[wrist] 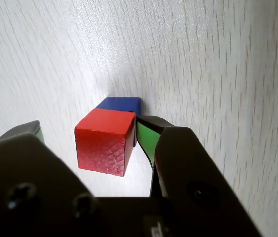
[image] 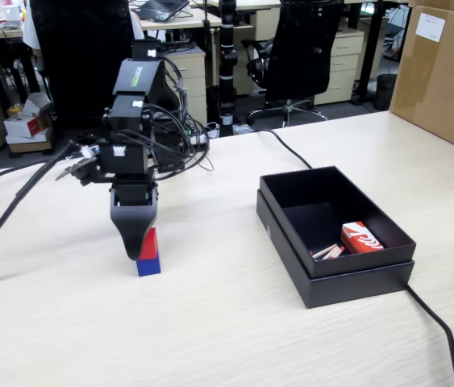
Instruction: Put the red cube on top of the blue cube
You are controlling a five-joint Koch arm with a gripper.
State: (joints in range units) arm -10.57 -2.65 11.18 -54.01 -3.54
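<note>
Tool (wrist: 87, 129) jaws straddle the red cube (wrist: 104, 140), and the whole matter turns on how that cube sits relative to the blue cube (wrist: 120, 104) beneath it. Seen from the wrist, the green-padded right jaw lies against or just beside the red cube's right edge, while the left jaw stands apart from its left face with bare bench (wrist: 218, 59) showing between them, so the tool reads as parted rather than clamped; whether the right pad is pressing I cannot tell. In the fixed view the tool (image: 139, 251) points straight down, the red cube (image: 149, 243) directly on top of the blue cube (image: 149, 265), which rests on the bench (image: 210, 322) well apart from the black box (image: 333, 266) to the right. The wrist view shows only the far top edge of the blue cube beyond the red one, so the two appear stacked and roughly squared, though some offset cannot be ruled out. My judgement is that the stack is made, and the coming move is a straight lift upward, with the right jaw's closeness the one thing likely to drag the red cube sideways.
</note>
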